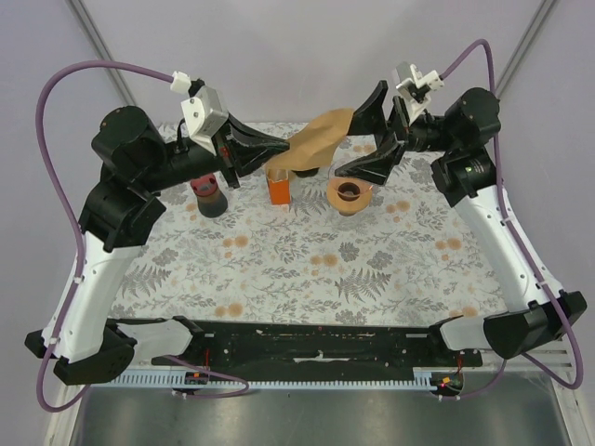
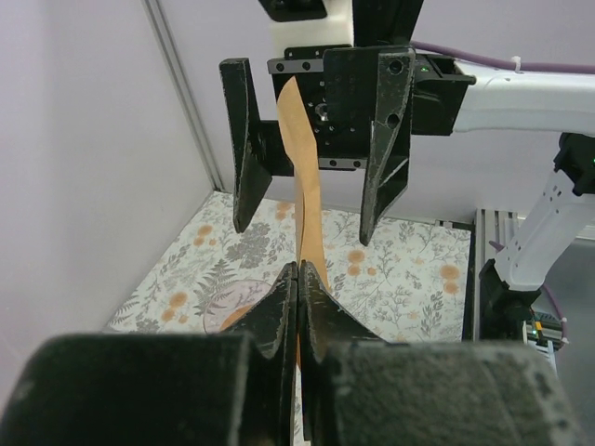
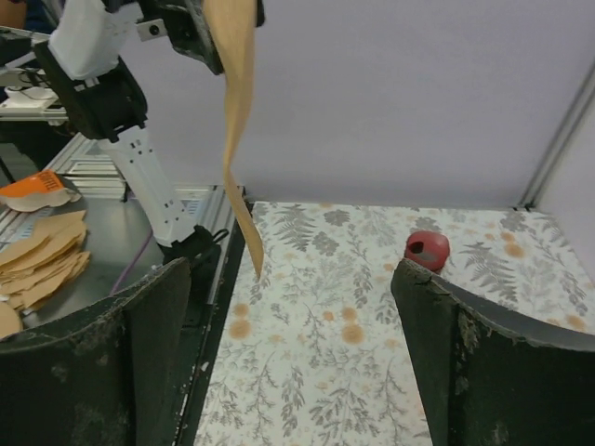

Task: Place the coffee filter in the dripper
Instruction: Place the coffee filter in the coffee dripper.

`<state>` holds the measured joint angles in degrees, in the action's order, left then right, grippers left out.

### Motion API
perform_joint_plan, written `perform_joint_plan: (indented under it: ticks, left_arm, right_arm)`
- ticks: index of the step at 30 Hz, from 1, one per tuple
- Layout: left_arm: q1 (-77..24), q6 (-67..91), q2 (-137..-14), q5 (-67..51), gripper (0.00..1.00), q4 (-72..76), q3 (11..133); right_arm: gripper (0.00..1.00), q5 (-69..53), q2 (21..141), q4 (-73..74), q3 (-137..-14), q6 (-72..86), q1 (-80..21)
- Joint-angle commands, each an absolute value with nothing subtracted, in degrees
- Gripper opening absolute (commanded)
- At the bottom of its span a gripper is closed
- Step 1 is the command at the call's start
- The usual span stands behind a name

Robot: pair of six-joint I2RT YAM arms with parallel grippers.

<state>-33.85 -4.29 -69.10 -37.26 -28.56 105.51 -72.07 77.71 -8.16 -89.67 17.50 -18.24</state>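
Left gripper (image 2: 297,283): its jaws are pressing fully together, pinching the lower edge of the coffee filter (image 2: 302,186) between the fingertips.
Right gripper (image 1: 346,146): its jaws are standing wide apart and gripping nothing; it is facing the left gripper head-on above the table (image 1: 279,269).
Coffee filter, relative to the left gripper: it is sticking out past the fingertips as a thin brown sheet, bending and twisting as it rises toward the opposite tool.
Coffee filter, relative to the right gripper: it is hanging in front of the open jaws, edge-on, and in the right wrist view it is sitting closer to the finger on the left of that view. It is not touching either finger there. Whether its free end is reaching in between the fingertips cannot be told.
Dripper (image 1: 350,195): it is standing on the table just under the right gripper's nearer finger, apart from the filter, which is being held up in the air above and beside it.
Orange box (image 1: 278,184): it is standing on the table below the left gripper's fingertips.
Dark red cup (image 1: 209,197): it is sitting under the body of the left gripper, behind its fingers.
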Motion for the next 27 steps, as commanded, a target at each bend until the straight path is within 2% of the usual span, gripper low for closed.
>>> perform_joint_plan:
  ticks: [1,5,7,10,12,15,16,17,18,19,21,22,24,27]
  left_arm:
    - [-33.8,-3.1,-68.8,-40.2,0.02,-25.8,105.6]
    - [-33.8,-2.7,-69.2,-40.5,0.02,-25.6,105.6]
    - [-33.8,-1.7,-69.2,-41.1,0.02,-25.1,105.5]
    - [-33.8,-0.9,-69.3,-41.9,0.02,-24.6,104.9]
    - [-33.8,-1.0,-69.0,-41.8,0.02,-24.7,104.4]
    - [-33.8,-0.5,-68.9,-41.3,0.02,-25.7,104.8]
    - [-33.8,1.1,-68.9,-40.8,0.09,-26.4,105.4]
    - [-33.7,1.5,-69.0,-40.2,0.28,-27.1,106.1]
    - [-33.6,1.4,-69.1,-39.6,0.40,-28.3,107.3]
    - [-33.4,0.9,-69.3,-38.9,0.45,-29.8,108.4]
    - [-33.2,-2.5,-70.0,-37.7,0.47,-33.9,111.7]
    - [-33.2,-4.5,-70.2,-37.4,0.44,-35.8,112.8]
    - [-33.2,-7.8,-70.5,-38.7,0.32,-38.0,113.8]
    - [-33.2,-10.7,-70.2,-44.7,0.28,-39.3,112.6]
  right_arm:
    - [0.95,-76.6,76.9,-18.5,-92.2,25.8,-22.3]
    - [0.91,-74.5,78.1,-18.8,-93.5,25.8,-24.8]
    - [0.83,-73.5,79.4,-18.7,-94.6,26.2,-25.8]
    - [0.58,-74.5,81.8,-19.8,-97.2,28.1,-27.4]
    - [0.33,-75.4,82.4,-22.3,-97.6,29.9,-27.7]
    - [0.04,-76.5,82.0,-22.0,-97.5,29.3,-27.5]
    - [0.00,-76.6,81.6,-19.4,-97.6,26.8,-27.3]
    - [0.00,-76.6,81.0,-15.8,-97.8,24.3,-27.0]
    - [0.00,-76.6,80.7,-11.2,-98.3,20.9,-26.6]
    - [0.00,-76.3,80.2,-7.4,-98.5,17.6,-26.3]
    - [0.00,-77.4,79.3,-3.4,-98.4,14.9,-25.0]
    - [0.00,-78.2,78.8,-2.9,-98.1,14.7,-24.5]
    - [0.00,-78.7,78.2,-2.4,-97.6,14.3,-24.1]
    - [0.00,-77.9,78.5,-2.1,-97.9,14.4,-24.0]
